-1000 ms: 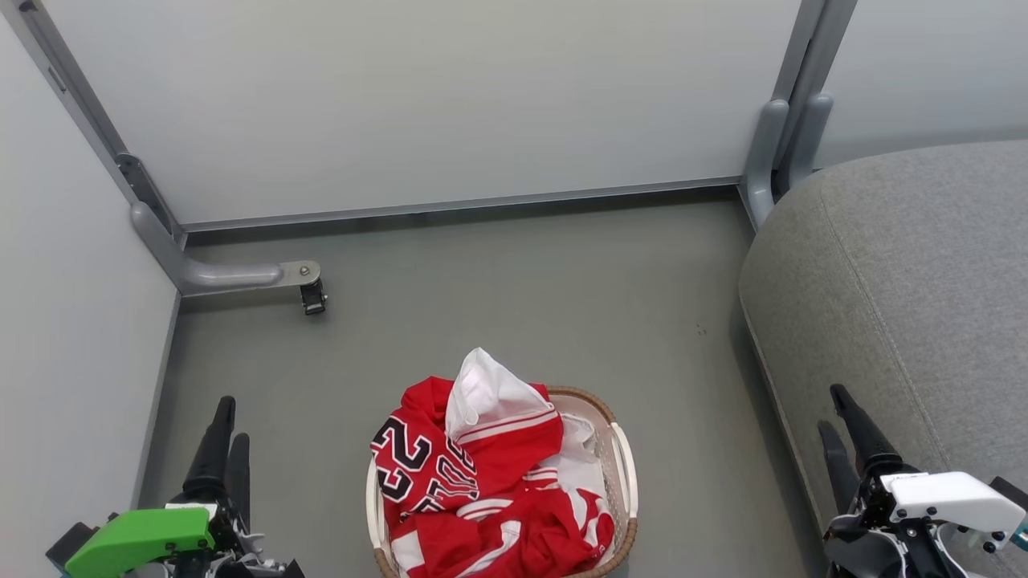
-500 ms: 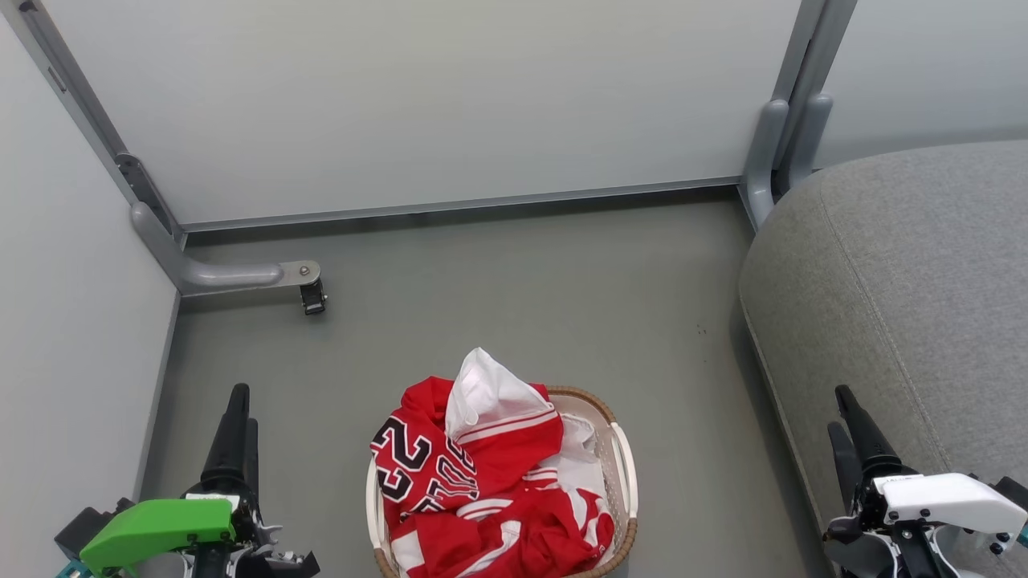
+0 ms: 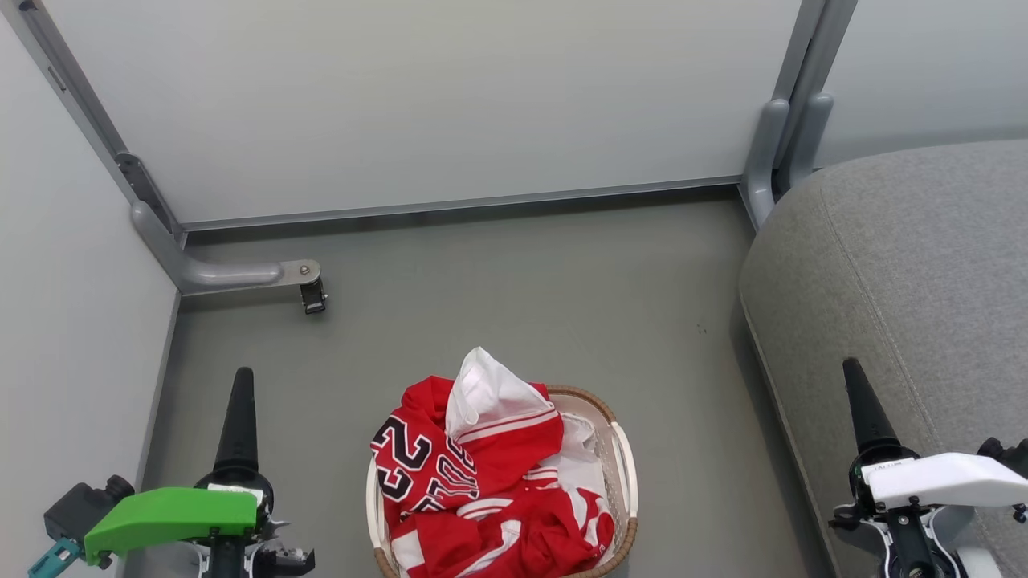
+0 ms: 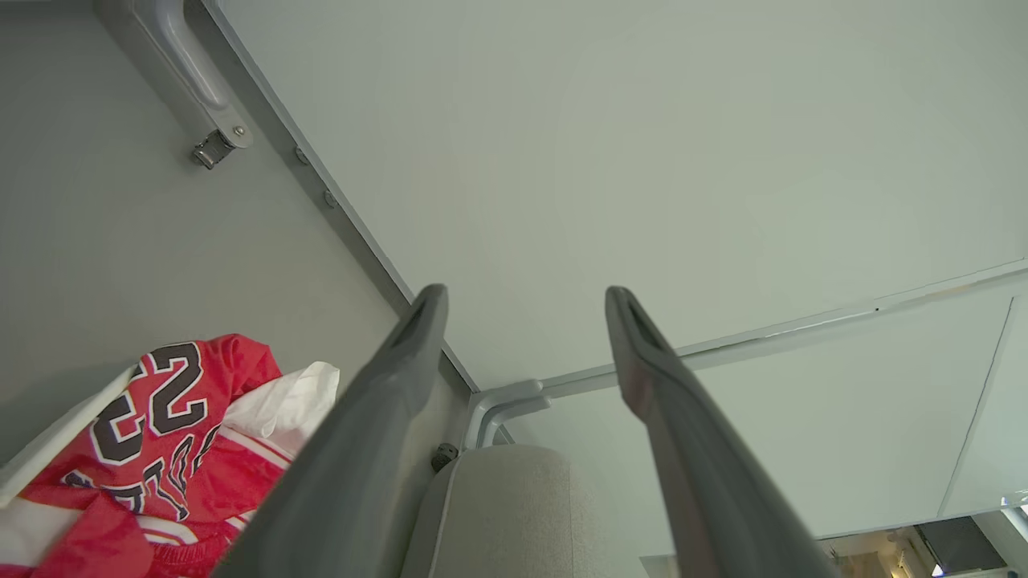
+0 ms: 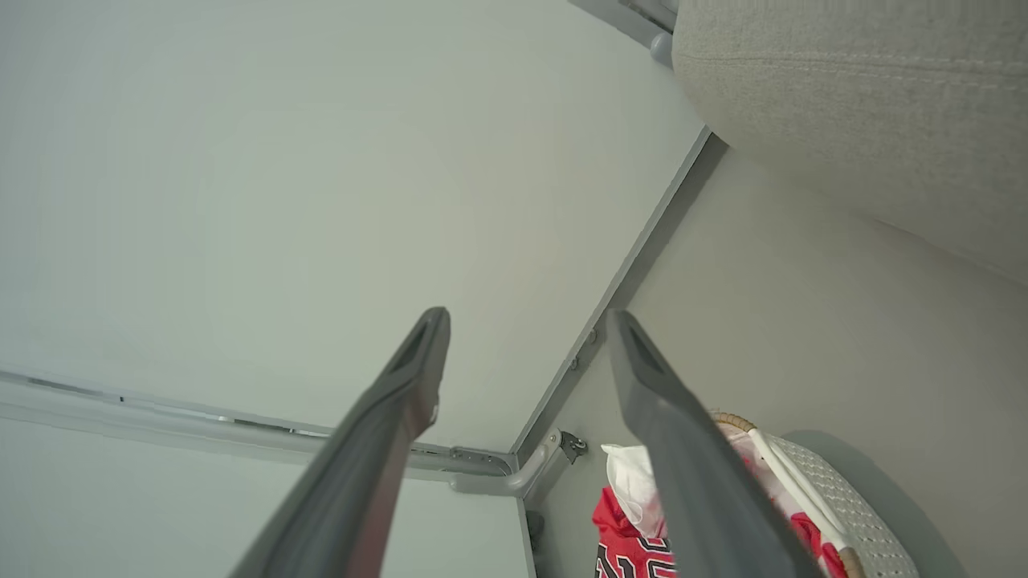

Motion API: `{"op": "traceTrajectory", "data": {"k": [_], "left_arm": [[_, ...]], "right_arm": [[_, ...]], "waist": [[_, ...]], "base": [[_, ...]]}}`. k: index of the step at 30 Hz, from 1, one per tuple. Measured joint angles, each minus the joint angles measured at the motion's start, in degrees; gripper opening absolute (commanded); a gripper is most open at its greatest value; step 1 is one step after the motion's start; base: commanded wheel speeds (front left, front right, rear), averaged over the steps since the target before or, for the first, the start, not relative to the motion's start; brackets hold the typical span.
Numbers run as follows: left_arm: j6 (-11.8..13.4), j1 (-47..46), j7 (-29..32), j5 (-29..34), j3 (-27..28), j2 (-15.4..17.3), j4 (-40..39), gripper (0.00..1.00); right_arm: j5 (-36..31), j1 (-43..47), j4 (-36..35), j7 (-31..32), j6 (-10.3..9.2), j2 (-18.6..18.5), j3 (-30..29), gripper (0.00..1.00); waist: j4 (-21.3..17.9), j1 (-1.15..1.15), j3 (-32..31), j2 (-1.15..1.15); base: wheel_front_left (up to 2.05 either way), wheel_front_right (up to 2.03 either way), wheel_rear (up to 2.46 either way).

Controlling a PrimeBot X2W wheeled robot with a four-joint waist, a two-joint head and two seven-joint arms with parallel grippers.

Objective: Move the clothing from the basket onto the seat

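The clothing (image 3: 482, 490), red with white stripes and a black 23, is heaped in the cream basket (image 3: 625, 470) at the bottom middle of the head view, spilling over its left rim. A white fabric peak (image 3: 482, 389) sticks up from the pile. The grey seat (image 3: 907, 265) fills the right side. My left gripper (image 3: 242, 376) hovers over the floor left of the basket, and my right gripper (image 3: 851, 368) hangs at the seat's front edge. Both are open and hold nothing, as the left gripper (image 4: 526, 293) and right gripper (image 5: 526, 315) show in their wrist views. The clothing (image 4: 161, 433) and basket (image 5: 803, 486) lie off to the side of each.
Pale partition walls close off the back and left. A grey partition foot with a caster (image 3: 312, 297) juts onto the floor at back left, and a grey post (image 3: 771, 152) stands beside the seat's far corner. Bare grey floor (image 3: 522, 305) lies beyond the basket.
Both grippers have rolled at the wrist, so their fingers now line up edge-on in the head view. Both tips have moved farther up the view, the left also slightly right. Basket and clothing are unmoved.
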Motion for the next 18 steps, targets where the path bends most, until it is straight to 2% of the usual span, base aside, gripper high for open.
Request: {"op": "traceTrajectory", "data": {"k": [8,18], "left_arm": [[1.00,0.36,-1.70,9.64,-0.55,0.01,-2.03,1.00],[1.56,0.64,-3.50,21.50,-1.68,0.03,-2.59,1.00]], "right_arm": [[-11.70,0.41,-2.68,-1.68,0.00,-0.09,2.00,1.00],[-23.26,1.23,-2.83,-3.58,0.00,-0.19,4.17,1.00]], "waist": [[0.05,0.00,0.10,0.00],[0.02,0.00,0.25,0.00]], "base": [[0.00,0.00,0.00],[0.00,0.00,0.00]]}}
